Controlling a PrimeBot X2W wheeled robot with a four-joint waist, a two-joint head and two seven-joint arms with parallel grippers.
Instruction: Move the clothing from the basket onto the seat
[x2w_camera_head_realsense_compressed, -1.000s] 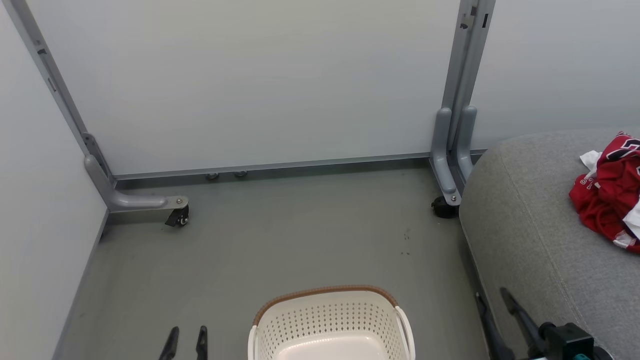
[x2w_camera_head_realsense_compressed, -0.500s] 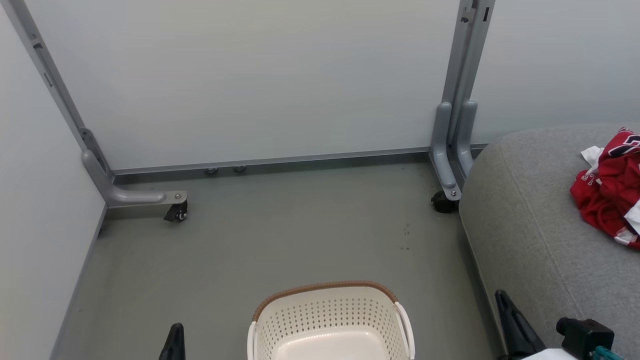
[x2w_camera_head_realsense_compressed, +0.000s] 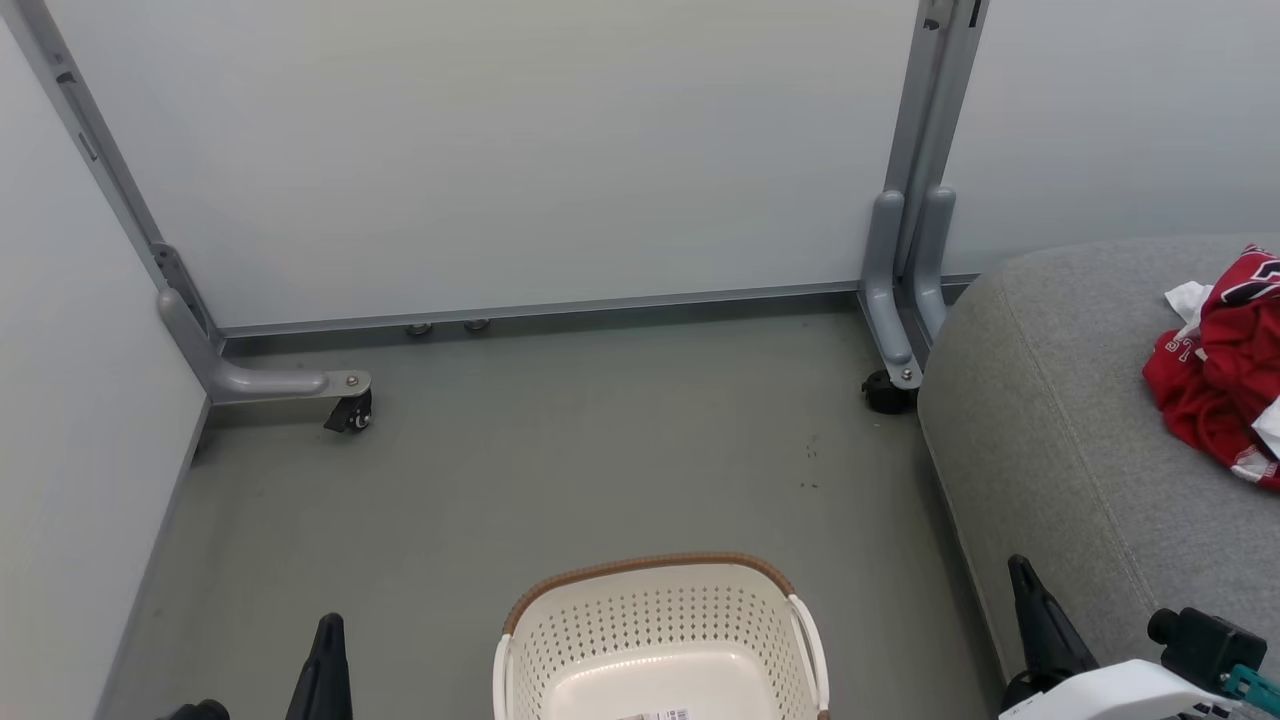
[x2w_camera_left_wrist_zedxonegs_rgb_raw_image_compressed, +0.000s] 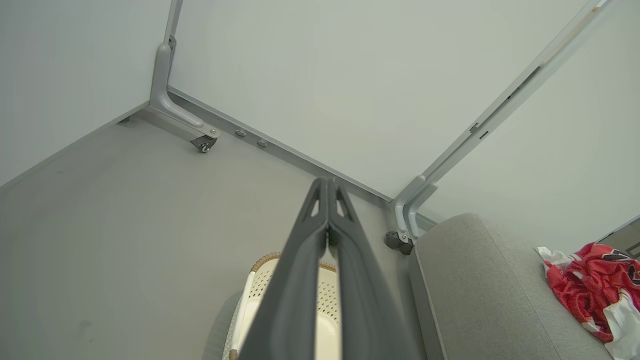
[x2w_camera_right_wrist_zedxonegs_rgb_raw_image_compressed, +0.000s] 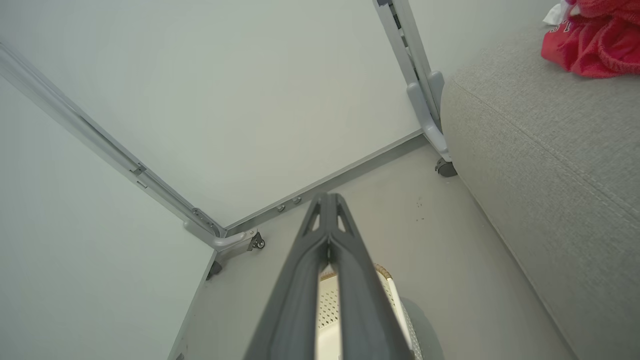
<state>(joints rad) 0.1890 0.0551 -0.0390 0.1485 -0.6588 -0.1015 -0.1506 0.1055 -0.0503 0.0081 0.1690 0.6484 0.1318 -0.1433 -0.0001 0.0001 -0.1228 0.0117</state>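
The red and white clothing lies crumpled on the light-grey seat at the right. On the floor at bottom centre stands the cream basket; only a small label shows on its bottom. My left gripper hangs shut left of the basket, holding nothing. My right gripper is shut and bare by the seat's front edge. In the left wrist view the left gripper is above the basket, with the seat and clothing to its right. The right gripper points past the basket; the clothing lies on the seat.
Pale partition panels on grey wheeled feet close off the back and left: one foot at the left, one foot beside the seat's corner. Grey floor stretches between the basket and the panels.
Both grippers went from open to shut. The left gripper drifted slightly left, the right slightly right. The whole head picture shifted up a little, so the camera moved.
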